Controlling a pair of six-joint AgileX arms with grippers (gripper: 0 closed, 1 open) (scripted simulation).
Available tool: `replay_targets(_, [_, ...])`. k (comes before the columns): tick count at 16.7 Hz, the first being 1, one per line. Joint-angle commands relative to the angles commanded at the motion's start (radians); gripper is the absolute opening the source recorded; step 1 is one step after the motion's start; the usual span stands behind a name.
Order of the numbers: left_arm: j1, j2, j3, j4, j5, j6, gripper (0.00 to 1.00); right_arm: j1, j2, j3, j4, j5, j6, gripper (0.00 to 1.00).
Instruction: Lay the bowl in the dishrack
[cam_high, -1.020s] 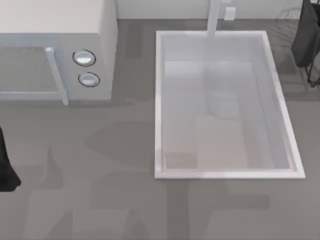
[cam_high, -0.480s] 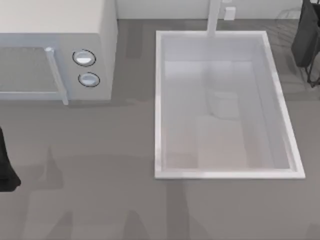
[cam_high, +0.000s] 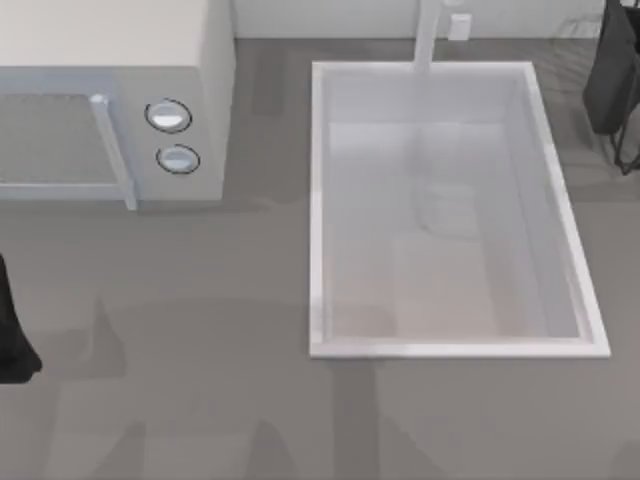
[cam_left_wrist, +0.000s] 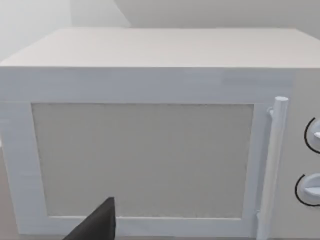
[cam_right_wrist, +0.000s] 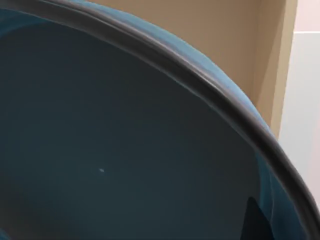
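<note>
The bowl (cam_right_wrist: 115, 150) is blue-teal with a dark rim, and I look into it from very close in the right wrist view. One dark fingertip (cam_right_wrist: 256, 224) of my right gripper lies against its inner wall, so the gripper looks shut on the bowl's rim. In the top view my right gripper (cam_high: 612, 85) is out of sight, and at the far right back corner are the thin black wires of the dishrack (cam_high: 620, 155). The bowl is out of that view too. My left arm (cam_high: 10, 340) stays parked at the left edge.
A white microwave (cam_high: 110, 100) with two round knobs stands at the back left, and its door (cam_left_wrist: 142, 160) faces the left wrist camera. A large white sink basin (cam_high: 315, 210) with a faucet (cam_high: 428, 35) lies right of centre. Grey counter runs along the front.
My right arm is out of the top view, where only shadows have changed. The left arm has not moved.
</note>
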Motion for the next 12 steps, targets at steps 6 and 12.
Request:
replay_targets(6, [0.0, 0.0, 0.0, 0.0, 0.0, 0.0, 1.0, 0.1, 0.299, -0.04, 0.33, 0.105, -0.001, 0.0])
replay_targets(12, [0.0, 0.0, 0.0, 0.0, 0.0, 0.0, 1.0, 0.241, 0.643, -0.128, 0.782, 0.255, -0.002, 0.0])
